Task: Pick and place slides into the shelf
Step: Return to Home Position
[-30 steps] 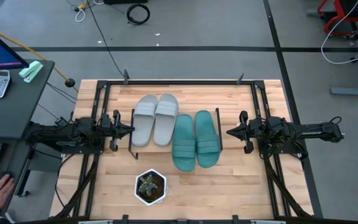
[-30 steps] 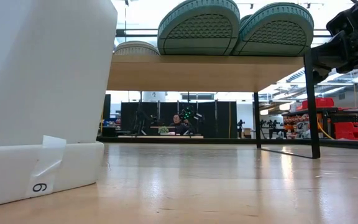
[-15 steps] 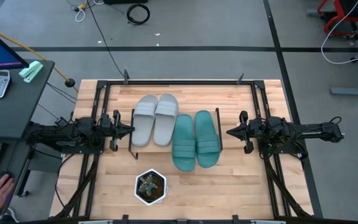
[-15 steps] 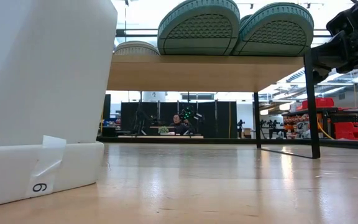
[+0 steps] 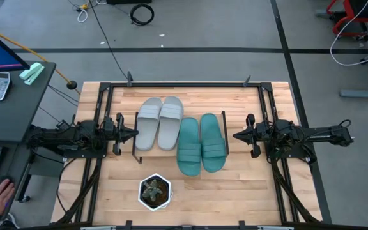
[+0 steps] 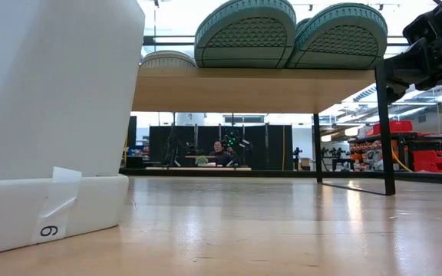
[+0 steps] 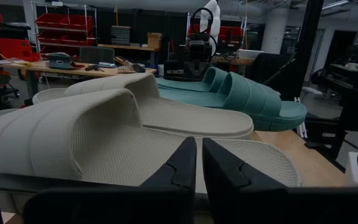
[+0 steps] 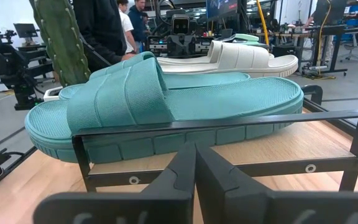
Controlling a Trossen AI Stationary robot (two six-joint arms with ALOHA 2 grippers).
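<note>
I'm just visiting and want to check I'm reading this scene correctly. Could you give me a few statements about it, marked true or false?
1. All four slides, the grey pair and the teal pair, lie on the shelf. True.
2. The grey pair is on the right arm's side. False: it is on the left arm's side.
3. The potted plant stands on the shelf. False: it stands on the table, apart from the shelf.
4. The left fingers and right fingers hold nothing. True.

Dark jointed arms (image 5: 75,137), tapered black fingers (image 7: 179,171)
</note>
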